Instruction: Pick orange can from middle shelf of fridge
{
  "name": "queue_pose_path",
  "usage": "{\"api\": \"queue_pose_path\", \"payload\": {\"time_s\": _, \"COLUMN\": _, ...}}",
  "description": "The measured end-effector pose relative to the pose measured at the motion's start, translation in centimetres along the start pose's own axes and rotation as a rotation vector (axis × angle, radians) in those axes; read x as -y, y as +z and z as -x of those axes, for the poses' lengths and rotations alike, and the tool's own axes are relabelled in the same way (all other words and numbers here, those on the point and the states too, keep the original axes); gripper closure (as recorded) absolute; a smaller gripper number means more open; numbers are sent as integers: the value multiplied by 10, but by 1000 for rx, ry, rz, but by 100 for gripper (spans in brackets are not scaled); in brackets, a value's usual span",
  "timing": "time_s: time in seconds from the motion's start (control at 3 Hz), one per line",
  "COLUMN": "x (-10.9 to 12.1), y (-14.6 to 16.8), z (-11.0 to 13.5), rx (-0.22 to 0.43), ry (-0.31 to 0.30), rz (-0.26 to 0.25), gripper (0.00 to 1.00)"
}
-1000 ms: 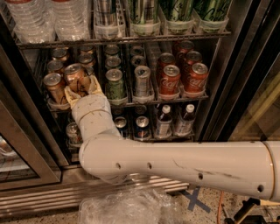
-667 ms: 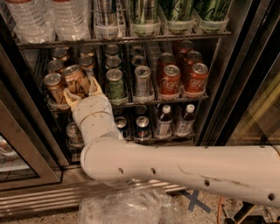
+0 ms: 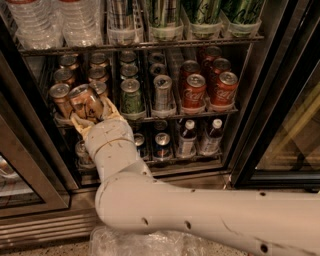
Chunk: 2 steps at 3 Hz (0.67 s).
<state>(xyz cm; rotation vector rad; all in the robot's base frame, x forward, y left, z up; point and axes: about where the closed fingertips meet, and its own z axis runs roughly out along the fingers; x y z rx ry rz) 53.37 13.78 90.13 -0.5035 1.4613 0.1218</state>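
In the open fridge (image 3: 262, 100), at the middle shelf's (image 3: 172, 116) left front, the gripper (image 3: 94, 114) has its fingers (image 3: 79, 121) clasped on the tilted orange can (image 3: 86, 101). It should withdraw straight, clearing the neighbouring can (image 3: 60, 97).

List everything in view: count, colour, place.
orange can: one, copper-orange, tilted in the gripper, middle shelf left front
other orange cans: at least five, left lanes
green can: one, third lane front
silver can: one, fourth lane front
Coca-Cola cans: five, red, right lanes
middle shelf: one, dark wire
water bottles: two, clear, top rack left
tall cans: four, silver and green, top rack
small bottles: two, white caps, bottom rack
fridge: one, dark frame
arm: one, white, foreground
gripper: one, cream, shut on orange can
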Motion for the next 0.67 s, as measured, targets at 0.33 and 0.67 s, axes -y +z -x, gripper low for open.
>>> {"api": "queue_pose_path", "payload": {"time_s": 0.33, "x": 3, "y": -19, "z": 1, "rx": -27, "ry": -17, "rz": -1, "gripper": 100}}
{"api": "queue_pose_path", "payload": {"time_s": 0.67, "x": 5, "y": -29, "z": 0, "rx": -44, "ry": -23, "rz": -3, "gripper": 100}}
